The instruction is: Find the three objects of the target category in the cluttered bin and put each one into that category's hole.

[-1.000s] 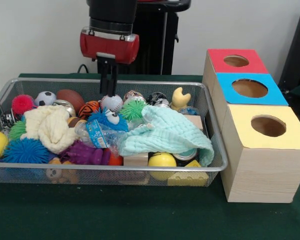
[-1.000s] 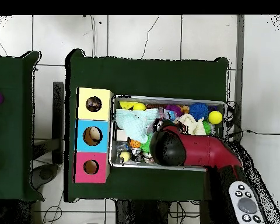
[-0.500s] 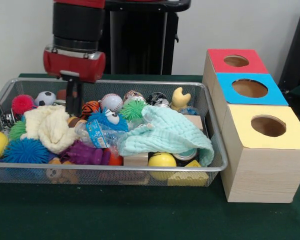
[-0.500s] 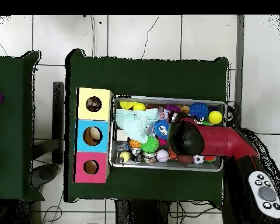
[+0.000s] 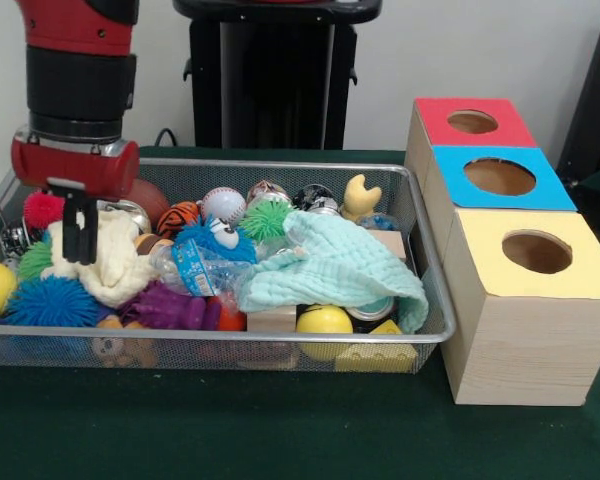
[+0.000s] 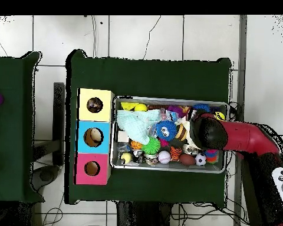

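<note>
**Gripper poised over the left end of a crowded bin: hazards and blind spots.**
Nearest you, the wire bin [image 5: 280, 352] holds a yellow ball [image 5: 323, 322] lying uncovered beside the mint cloth [image 5: 340, 265], which covers whatever lies beneath it; you cannot tell which category is the target, so the three wanted objects cannot be singled out among the clutter. Further back, the gripper [image 5: 77, 232] hangs over the cream cloth [image 5: 105, 255] with its fingers close together and nothing visibly between them; a descent here could snag the cloth and drag the neighbouring blue spiky ball [image 5: 50, 300] along. In the overhead view the arm hides that end of the bin. Beside the bin stand the yellow box [image 5: 530, 300], blue box [image 5: 495, 178] and red box [image 5: 470, 122]; their interiors are hidden from the front.
</note>
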`<state>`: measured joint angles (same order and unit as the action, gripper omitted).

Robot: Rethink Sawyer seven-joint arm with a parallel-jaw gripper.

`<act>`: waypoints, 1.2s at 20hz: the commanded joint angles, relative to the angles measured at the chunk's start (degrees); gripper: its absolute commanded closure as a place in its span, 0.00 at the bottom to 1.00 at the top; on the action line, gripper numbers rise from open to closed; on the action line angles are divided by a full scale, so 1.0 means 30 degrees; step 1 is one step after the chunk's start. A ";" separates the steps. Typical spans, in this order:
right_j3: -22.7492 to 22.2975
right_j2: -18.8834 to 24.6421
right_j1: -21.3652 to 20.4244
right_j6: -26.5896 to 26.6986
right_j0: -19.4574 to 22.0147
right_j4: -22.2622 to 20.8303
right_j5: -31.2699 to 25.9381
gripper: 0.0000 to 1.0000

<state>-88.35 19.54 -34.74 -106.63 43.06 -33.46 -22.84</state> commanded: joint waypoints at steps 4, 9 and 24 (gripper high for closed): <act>0.0572 0.2725 0.1989 0.5921 0.0989 -0.2284 -0.1547 1.00; -0.0466 0.2749 0.2313 0.5250 0.1525 -0.2951 -0.0834 1.00; -0.2279 0.3532 0.3548 0.4739 0.4361 -0.5106 0.0487 1.00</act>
<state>-89.48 26.08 -27.72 -105.96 53.40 -43.11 -22.75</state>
